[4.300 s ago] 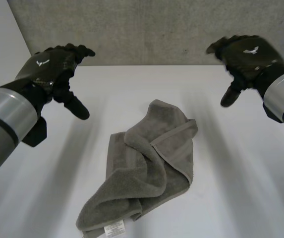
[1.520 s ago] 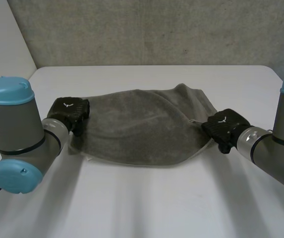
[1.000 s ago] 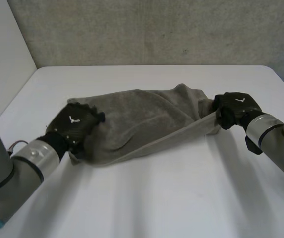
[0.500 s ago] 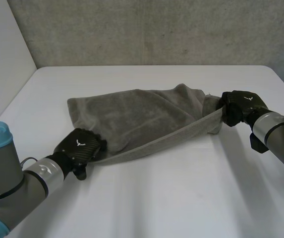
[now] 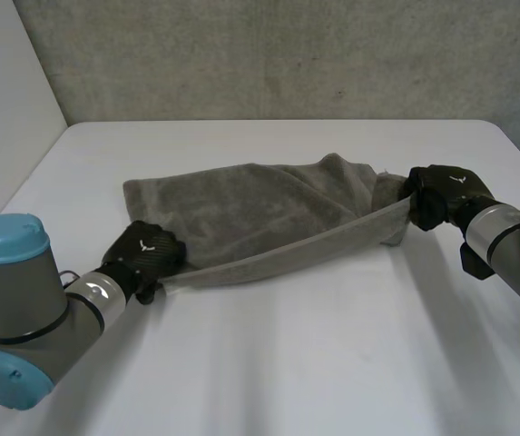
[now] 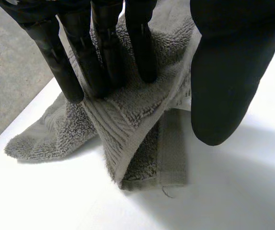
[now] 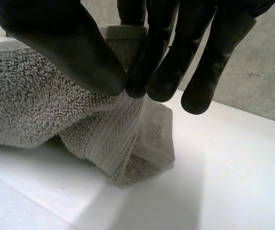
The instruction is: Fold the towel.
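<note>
Grey terry, pinching towel (image 5: 250, 209) corners w/ left robot hand (image 5: 151, 256) + right robot hand (image 5: 441, 193), taut btwn them; no fold yet.

head: high, back from towel (image 5: 250, 213), looking down over bench (image 5: 332, 363) | wrists: close at opposite towel ends | shared: towel

No words or numbers legible. A small white winged emblem (image 5: 147, 243) is noted on the back of the left hand (image 5: 158, 256), another on the right hand (image 5: 441, 195), at opposite ends of the towel (image 5: 241, 213).
</note>
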